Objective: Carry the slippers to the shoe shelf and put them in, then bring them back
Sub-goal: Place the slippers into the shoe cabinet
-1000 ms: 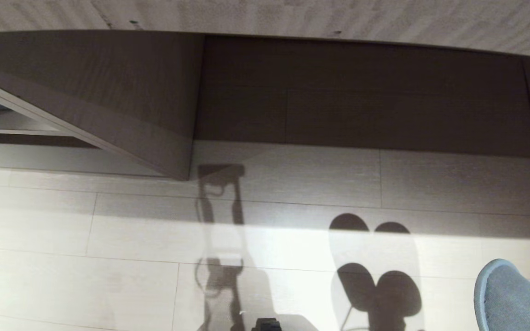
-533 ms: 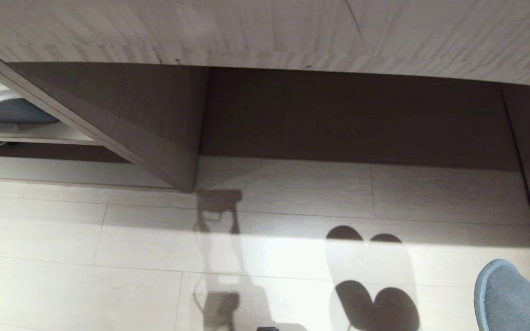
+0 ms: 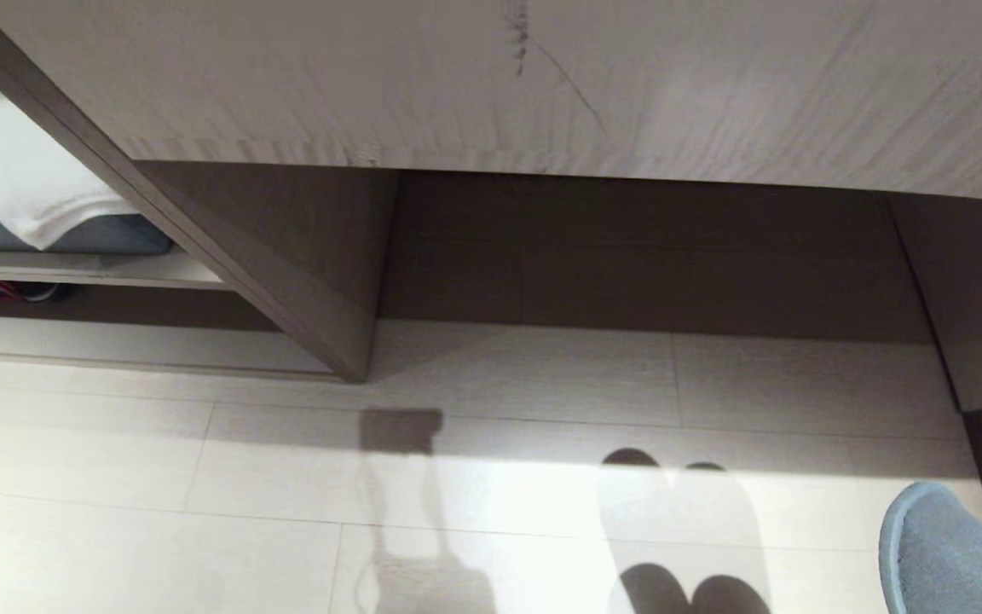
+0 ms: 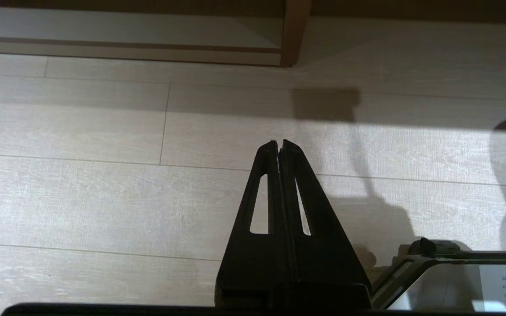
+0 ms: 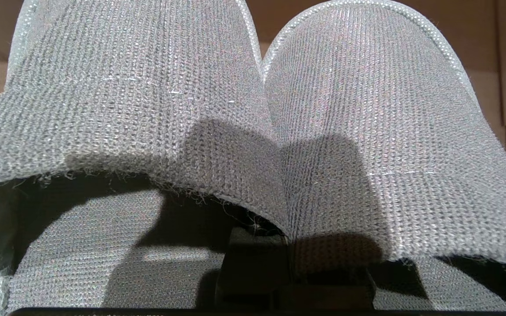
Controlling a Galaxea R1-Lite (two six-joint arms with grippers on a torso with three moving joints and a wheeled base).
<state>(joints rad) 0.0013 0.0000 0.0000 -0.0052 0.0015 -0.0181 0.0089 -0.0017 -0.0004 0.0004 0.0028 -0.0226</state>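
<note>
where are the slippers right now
The slippers are held side by side off the floor in the right gripper, at the head view's bottom right corner, short of the shoe shelf.

Left pincer point(image 4: 280, 145): two matte black plastic fingers, each a long tapering wedge with a narrow elongated slot cut through it; the inner faces run straight and meet along a thin seam. Both fingers widen into a black block-shaped base, with a black bar below it along the frame edge. Beside the base sits a pale grey housing point(image 4: 455, 281) with a dark rim, a small black knob on top and a white label of tiny printed text, unreadable. Right pincer point(image 5: 253, 245): only a black blocky body shows.
</note>
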